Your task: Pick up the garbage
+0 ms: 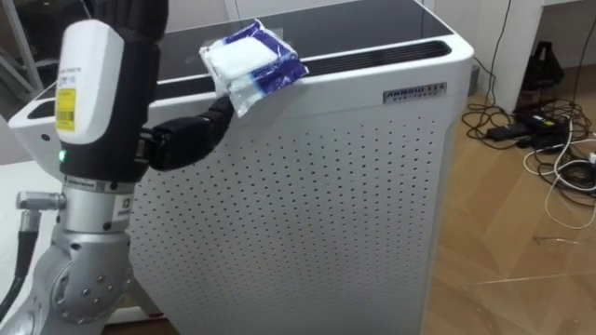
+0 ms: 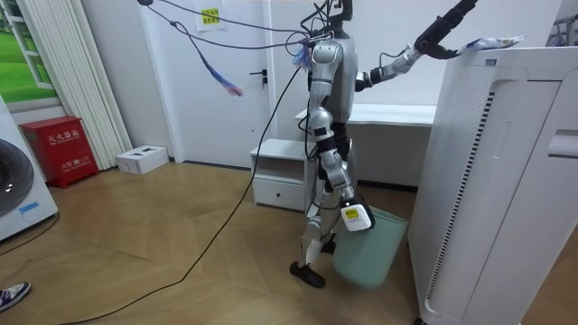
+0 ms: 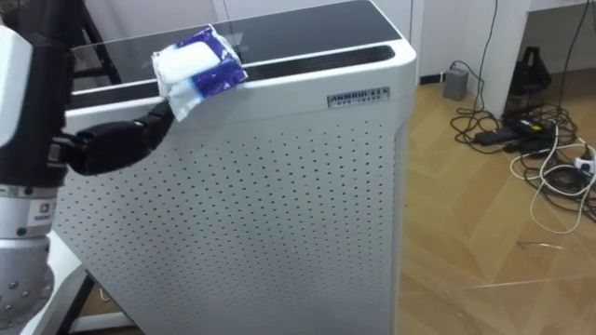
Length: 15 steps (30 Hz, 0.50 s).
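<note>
My left hand (image 1: 189, 140) reaches up under the blue-and-white packet (image 1: 253, 58), which overhangs the white appliance (image 1: 307, 205) at its top edge just above it, probably why I'm coming from below. My hand is open, not gripping.

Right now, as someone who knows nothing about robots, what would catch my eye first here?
First, the blue and white packet perched on the top front edge of the tall white perforated cabinet. The robot's dark left hand reaches up to it, fingers open at its lower corner. Next, the tangle of cables on the wooden floor right of the cabinet. In the room view, a pale green bin stands by the robot's legs.
</note>
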Tool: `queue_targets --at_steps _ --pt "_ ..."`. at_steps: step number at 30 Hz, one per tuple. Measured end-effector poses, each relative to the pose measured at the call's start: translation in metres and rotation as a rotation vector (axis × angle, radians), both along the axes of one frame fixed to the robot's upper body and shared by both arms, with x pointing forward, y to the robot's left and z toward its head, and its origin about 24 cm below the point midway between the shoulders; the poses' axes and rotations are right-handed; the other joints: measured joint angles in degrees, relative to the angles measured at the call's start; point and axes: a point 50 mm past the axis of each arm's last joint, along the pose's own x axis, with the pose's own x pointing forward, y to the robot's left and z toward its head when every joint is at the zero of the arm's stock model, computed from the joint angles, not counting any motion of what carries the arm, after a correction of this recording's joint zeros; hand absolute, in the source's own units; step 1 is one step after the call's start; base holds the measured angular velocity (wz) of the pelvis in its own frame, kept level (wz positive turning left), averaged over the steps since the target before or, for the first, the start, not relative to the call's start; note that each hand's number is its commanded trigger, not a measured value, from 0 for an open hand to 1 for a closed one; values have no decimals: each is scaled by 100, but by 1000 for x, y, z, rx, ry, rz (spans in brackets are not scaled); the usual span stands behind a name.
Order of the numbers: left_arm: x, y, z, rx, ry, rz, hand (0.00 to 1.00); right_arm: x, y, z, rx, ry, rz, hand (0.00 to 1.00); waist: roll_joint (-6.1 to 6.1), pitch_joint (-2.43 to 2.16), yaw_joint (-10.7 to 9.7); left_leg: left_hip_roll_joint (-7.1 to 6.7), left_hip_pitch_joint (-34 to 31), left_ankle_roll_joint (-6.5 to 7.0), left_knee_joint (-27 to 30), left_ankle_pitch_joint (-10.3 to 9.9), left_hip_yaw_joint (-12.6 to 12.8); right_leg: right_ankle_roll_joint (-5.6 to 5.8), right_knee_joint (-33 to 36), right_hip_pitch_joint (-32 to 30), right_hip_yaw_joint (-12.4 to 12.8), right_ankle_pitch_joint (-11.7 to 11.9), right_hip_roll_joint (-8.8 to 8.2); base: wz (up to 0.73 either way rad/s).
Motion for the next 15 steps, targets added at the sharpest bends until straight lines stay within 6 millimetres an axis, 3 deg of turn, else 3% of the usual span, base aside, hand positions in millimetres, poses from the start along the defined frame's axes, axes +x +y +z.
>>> queue_targets --at_steps 15 --pt "0 -8 -4 60 34 -29 0 12 0 3 -2 -27 26 100 -11 44 1 -8 1 8 -6 5 18 1 -1 -10 23 0 -14 0"
